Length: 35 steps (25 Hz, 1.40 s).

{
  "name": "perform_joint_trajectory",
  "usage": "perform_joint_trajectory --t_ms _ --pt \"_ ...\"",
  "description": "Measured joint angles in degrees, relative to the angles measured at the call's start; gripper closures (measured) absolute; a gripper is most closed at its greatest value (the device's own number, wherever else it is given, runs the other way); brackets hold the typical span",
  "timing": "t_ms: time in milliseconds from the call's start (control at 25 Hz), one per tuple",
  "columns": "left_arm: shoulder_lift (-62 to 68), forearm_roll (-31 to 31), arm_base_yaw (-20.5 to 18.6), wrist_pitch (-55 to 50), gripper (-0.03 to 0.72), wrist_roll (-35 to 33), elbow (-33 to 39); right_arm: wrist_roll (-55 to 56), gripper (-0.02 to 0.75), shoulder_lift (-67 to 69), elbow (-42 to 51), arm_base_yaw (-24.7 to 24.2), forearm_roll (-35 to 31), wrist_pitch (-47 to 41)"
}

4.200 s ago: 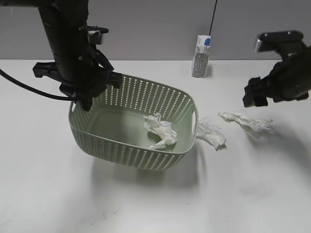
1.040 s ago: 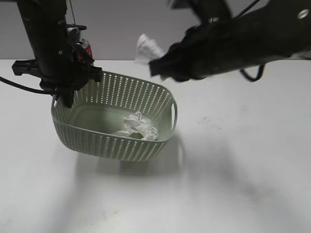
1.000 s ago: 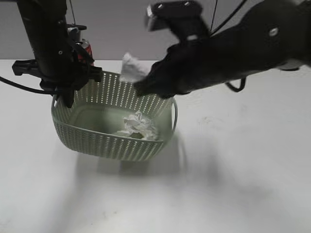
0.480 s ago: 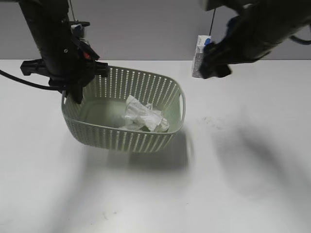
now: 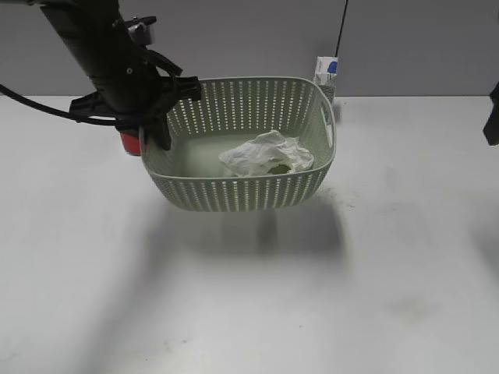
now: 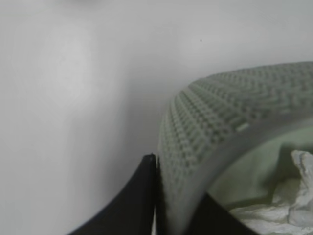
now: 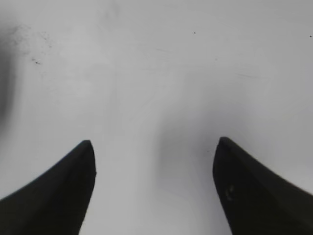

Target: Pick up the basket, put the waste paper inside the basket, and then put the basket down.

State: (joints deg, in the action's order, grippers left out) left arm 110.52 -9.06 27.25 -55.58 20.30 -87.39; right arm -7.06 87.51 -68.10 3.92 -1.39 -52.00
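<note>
1. The left gripper (image 5: 153, 134) has its fingers (image 6: 139, 196) clamped on the left rim of the basket (image 5: 242, 191), holding it above the table (image 5: 249, 296).
2. The paper (image 5: 267, 154) lies crumpled inside the basket.
3. The right gripper (image 7: 154, 161) hangs over bare table, fingers (image 7: 63, 188) spread wide and empty.
4. A carton (image 5: 326, 72) stands behind the basket.

Black fingers (image 6: 142, 196) pinch the basket (image 6: 215, 127) rim.

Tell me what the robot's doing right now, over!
Left gripper shut on basket rim, basket aloft. Paper inside. Right gripper open, empty. Nothing blocking.
</note>
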Motion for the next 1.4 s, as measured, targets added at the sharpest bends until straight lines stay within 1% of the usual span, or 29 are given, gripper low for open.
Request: perform_joint_trajectory --t_ms 200,360,440,560,640,680,720,840,880,960,1080,1160,1280,1400 --pt "1.14 -2.77 0.00 3.46 0.634 -2.11 0.00 -0.12 0.175 -13.43 6.47 -0.07 -1.67 -0.10" --pt "3.50 -3.48 0.00 5.74 0.633 -3.90 0.00 -0.12 0.175 -26.76 13.72 -0.07 -1.67 -0.10" --pt "5.30 -3.48 -0.06 6.20 0.617 -4.38 0.00 -0.13 0.175 -33.83 17.38 -0.07 -1.67 -0.10" --pt "7.58 -3.42 -0.22 6.50 0.560 -5.33 0.00 -0.18 0.175 -43.01 22.56 -0.07 -1.81 -0.15" --pt "8.57 -3.36 -0.34 6.72 0.501 -5.62 -0.02 -0.18 0.175 -48.67 25.80 -0.07 -1.99 -0.15" --pt "8.96 -3.36 -0.38 6.89 0.449 -5.62 -0.02 -0.18 0.175 -51.68 27.10 -0.07 -2.05 -0.15" --pt "9.16 -3.49 -0.38 6.97 0.379 -5.62 -0.02 -0.18 0.175 -54.11 28.72 -0.07 -2.05 -0.20" --pt "9.45 -3.70 -0.38 6.82 0.135 -5.62 -0.13 -0.13 0.175 -62.70 33.32 -0.07 -2.05 -0.30" --pt "9.54 -3.70 -0.46 6.21 0.078 -5.68 -0.28 -0.13 0.175 -65.01 34.90 -0.07 -2.05 -0.64" --pt "9.59 -3.25 -0.75 3.98 0.029 -5.84 -0.90 -0.13 0.175 -70.26 37.59 -0.07 -2.10 -1.66" --pt "9.59 -2.68 -1.67 -1.43 0.023 -7.12 -2.87 -0.13 0.175 -76.82 41.51 -0.07 -2.10 -4.26" --pt "9.59 -1.95 -2.54 -5.30 0.023 -7.96 -4.63 -0.13 0.176 -80.48 42.52 -0.07 -2.10 -5.09" --pt "8.56 0.75 -3.97 -10.66 0.026 -9.07 -6.63 -0.13 0.176 -84.93 42.64 -0.07 -2.10 -4.98" --pt "6.21 4.99 -5.06 -13.16 0.033 -9.92 -7.29 -0.13 0.176 -87.51 43.70 -0.07 -2.10 -3.49"
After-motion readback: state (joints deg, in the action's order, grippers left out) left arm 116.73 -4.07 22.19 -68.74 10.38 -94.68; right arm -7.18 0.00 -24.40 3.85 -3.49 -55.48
